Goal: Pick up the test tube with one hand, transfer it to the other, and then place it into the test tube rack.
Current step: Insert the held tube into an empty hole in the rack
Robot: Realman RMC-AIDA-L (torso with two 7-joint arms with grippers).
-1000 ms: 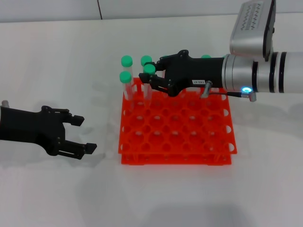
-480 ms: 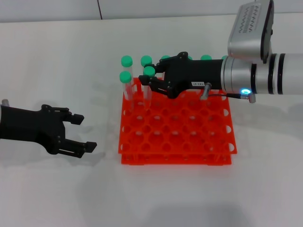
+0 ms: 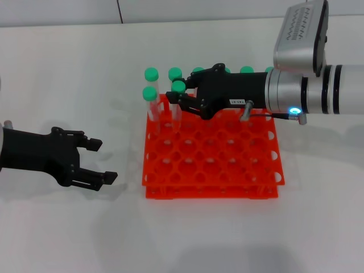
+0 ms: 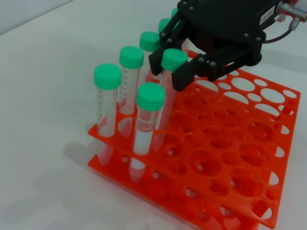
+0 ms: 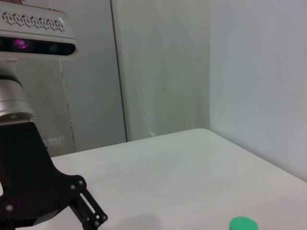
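Note:
The orange-red test tube rack (image 3: 211,193) stands mid-table and also shows in the left wrist view (image 4: 118,143). My right gripper (image 3: 183,98), the one with the white label, reaches over the rack's far left part. It is shut on a green-capped test tube (image 3: 178,87) just under its cap. That tube stands upright with its lower end in a rack hole, as the left wrist view (image 4: 173,59) also shows. My left gripper (image 3: 104,161), without a label, is open and empty, low over the table left of the rack.
Three more green-capped tubes (image 3: 151,74) (image 3: 175,73) (image 3: 149,93) stand in the rack's far left corner, close beside the held one. Further green caps (image 3: 247,70) show behind my right gripper. One green cap (image 5: 243,224) shows in the right wrist view.
My right gripper has barely moved, and the held tube is in the same place in the rack. My left gripper has barely moved.

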